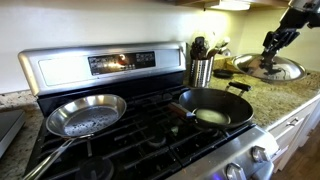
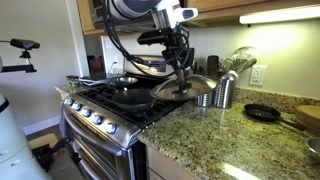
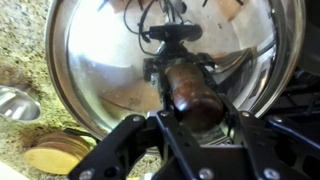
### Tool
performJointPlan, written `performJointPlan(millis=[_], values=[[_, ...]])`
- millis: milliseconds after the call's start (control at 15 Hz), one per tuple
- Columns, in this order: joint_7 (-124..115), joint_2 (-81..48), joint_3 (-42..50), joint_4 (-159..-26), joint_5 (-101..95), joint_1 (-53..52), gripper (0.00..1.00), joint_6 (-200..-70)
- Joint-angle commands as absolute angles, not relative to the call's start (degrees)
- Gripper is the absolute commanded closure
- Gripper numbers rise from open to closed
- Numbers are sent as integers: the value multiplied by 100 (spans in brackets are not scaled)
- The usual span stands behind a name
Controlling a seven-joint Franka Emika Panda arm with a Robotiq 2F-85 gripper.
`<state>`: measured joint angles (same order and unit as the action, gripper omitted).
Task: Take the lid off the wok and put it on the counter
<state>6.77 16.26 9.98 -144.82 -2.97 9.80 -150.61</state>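
— Looking for the lid [image 1: 272, 68]: where is it?
— Off the wok [image 1: 212, 108], over the counter [image 1: 262, 97] beside the stove, in front of the utensil holder [image 1: 202, 68]. It does not touch the granite.
— And the gripper [image 3: 195, 115]?
— Its fingers are clamped on the lid's knob [image 3: 188, 85] in the wrist view. The wok sits uncovered on the stove [image 1: 140, 140], beside a silver skillet [image 1: 88, 115].

A utensil canister [image 2: 225, 92] crowds the lid [image 2: 183, 88] — counter [image 2: 200, 140] in front lies bare.
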Motion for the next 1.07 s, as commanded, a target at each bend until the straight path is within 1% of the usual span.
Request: performJointPlan(millis=[0,400,600,1000], values=[[829,1339,1343,-14301,-267,1201,80,-15379],[1090,319,1727,-13903,540,1134,80,-15909],[1340,-274,1653,-13622,1236,1077,80,-16144],[1733,-1264,1265,-12917,2212,1218,80,-16031]])
